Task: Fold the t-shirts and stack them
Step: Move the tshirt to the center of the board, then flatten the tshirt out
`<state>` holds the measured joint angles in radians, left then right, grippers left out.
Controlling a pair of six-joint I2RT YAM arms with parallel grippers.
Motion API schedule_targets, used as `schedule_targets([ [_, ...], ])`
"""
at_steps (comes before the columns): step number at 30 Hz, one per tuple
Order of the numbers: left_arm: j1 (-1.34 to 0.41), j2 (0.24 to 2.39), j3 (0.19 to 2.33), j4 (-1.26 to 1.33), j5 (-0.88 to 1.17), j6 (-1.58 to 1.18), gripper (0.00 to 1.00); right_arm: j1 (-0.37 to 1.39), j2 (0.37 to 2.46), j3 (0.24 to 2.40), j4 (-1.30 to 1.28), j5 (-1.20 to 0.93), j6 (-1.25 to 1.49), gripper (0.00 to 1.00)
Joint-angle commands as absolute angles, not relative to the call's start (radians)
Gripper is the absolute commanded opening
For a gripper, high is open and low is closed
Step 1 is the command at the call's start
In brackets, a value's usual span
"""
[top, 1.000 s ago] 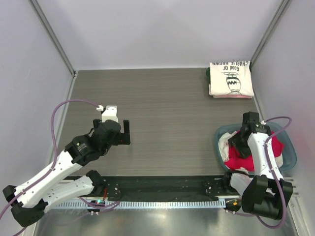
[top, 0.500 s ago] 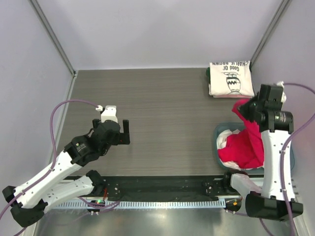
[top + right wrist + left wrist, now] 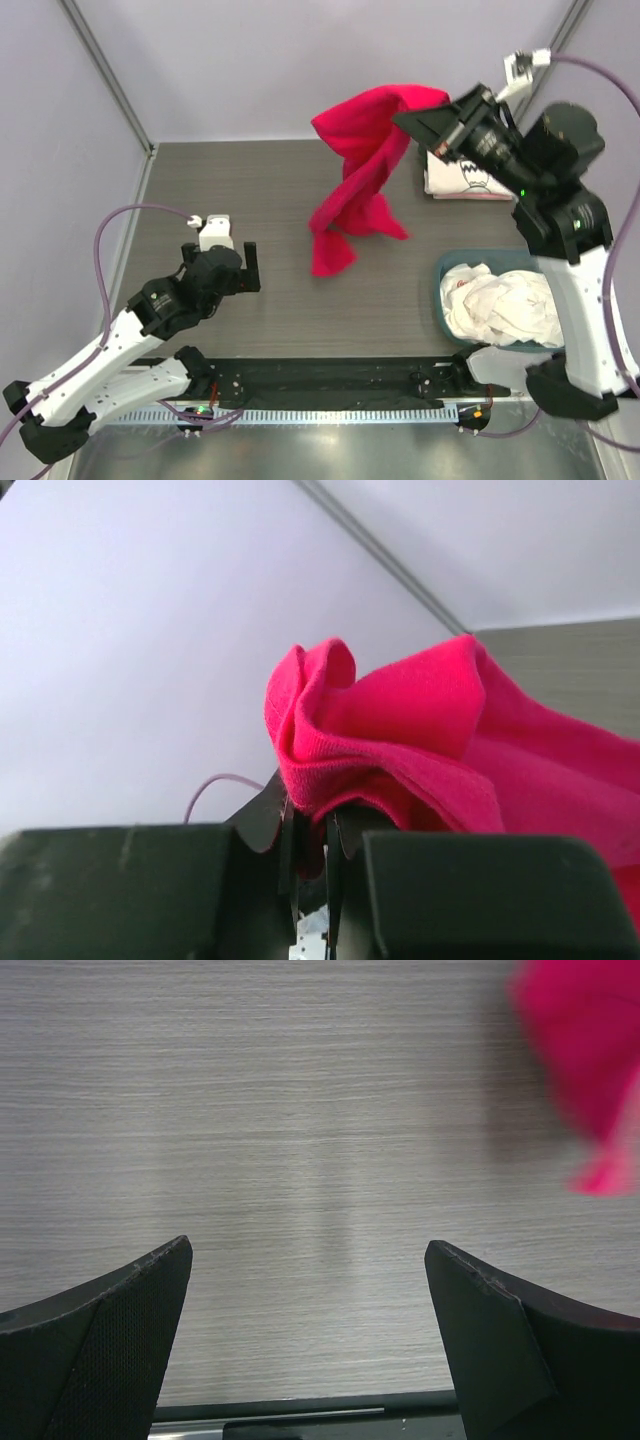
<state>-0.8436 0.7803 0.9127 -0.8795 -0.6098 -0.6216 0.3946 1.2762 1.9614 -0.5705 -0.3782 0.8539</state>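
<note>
Both arms are white with black joints, black tools, purple cables

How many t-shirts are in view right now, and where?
3 at least: the red shirt hanging from the right tool over the table, the cream printed shirt folded far right, white cloth bunched in the tub, possibly several shirts.

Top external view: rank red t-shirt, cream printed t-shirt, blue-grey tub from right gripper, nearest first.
1. Crimson red cloth t-shirt: held by the right gripper, hanging to its left.
2. Folded cream t-shirt with black print: far right corner.
3. Blue-grey plastic tub: near right side.
</note>
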Motion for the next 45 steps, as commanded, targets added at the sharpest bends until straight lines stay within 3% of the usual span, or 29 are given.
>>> schedule_targets([
  [1, -0.841, 0.747, 0.913, -0.887, -0.666, -0.646, 1.0, 0.377, 1.151, 1.674, -0.505, -0.17, 0.897, 0.01],
  [3, -0.841, 0.744, 0.911, -0.888, -0.675, -0.649, 1.0, 0.353, 1.076, 1.425, -0.505, -0.124, 0.937, 0.01],
  [4, -0.841, 0.744, 0.914, -0.89, -0.678, -0.649, 1.0, 0.342, 1.054, 1.345, -0.506, -0.12, 0.945, 0.1],
  [5, -0.841, 0.739, 0.914, -0.893, -0.68, -0.652, 1.0, 0.333, 1.033, 1.268, -0.506, -0.114, 0.946, 0.24],
  [6, -0.841, 0.738, 0.914, -0.894, -0.683, -0.652, 1.0, 0.313, 1.01, 1.127, -0.521, -0.098, 0.968, 0.44],
  [7, -0.841, 0.736, 0.914, -0.894, -0.686, -0.655, 1.0, 0.295, 0.961, 1.058, -0.54, -0.086, 0.986, 0.73],
  [10, -0.841, 0.739, 0.911, -0.891, -0.686, -0.655, 1.0, 0.212, 0.844, 0.838, -0.613, -0.035, 1.06, 0.98],
  [17, -0.839, 0.853, 0.923, -0.932, -0.687, -0.719, 1.0, 0.164, 0.854, 0.841, -0.811, 0.087, 0.942, 1.0],
  [22, -0.81, 0.925, 0.867, -0.956, -0.646, -0.892, 1.0, 0.161, 0.965, 0.761, -0.793, -0.001, 0.904, 1.0],
  [31, -0.602, 0.881, 0.744, -0.93, -0.551, -1.006, 1.0, -0.078, 1.015, 0.592, -0.707, -0.158, 0.81, 1.0],
  [37, -0.33, 0.904, 0.675, -0.816, -0.355, -0.98, 0.97, -0.198, 1.002, 0.641, -0.805, -0.069, 0.775, 1.0],
  [45, -0.273, 0.905, 0.68, -0.79, -0.339, -0.948, 0.93, -0.213, 0.873, 0.862, -0.917, -0.087, 0.701, 0.98],
])
